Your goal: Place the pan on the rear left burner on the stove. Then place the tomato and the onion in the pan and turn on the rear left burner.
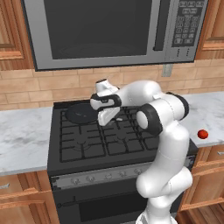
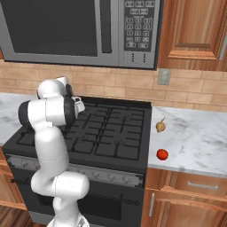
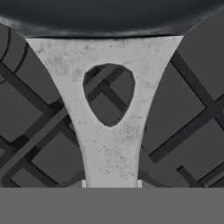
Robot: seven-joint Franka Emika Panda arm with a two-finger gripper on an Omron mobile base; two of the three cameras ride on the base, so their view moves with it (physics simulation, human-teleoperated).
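A home kitchen: black gas stove [image 1: 105, 140], microwave [image 1: 118, 30] above, marble counters [image 2: 195, 133], wooden cabinets [image 2: 190, 26].

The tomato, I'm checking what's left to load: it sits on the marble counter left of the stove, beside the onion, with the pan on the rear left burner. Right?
Not quite: the tomato lies on the counter right of the stove, as the right base view shows. The onion is beside it, and the pan is on the rear left burner.
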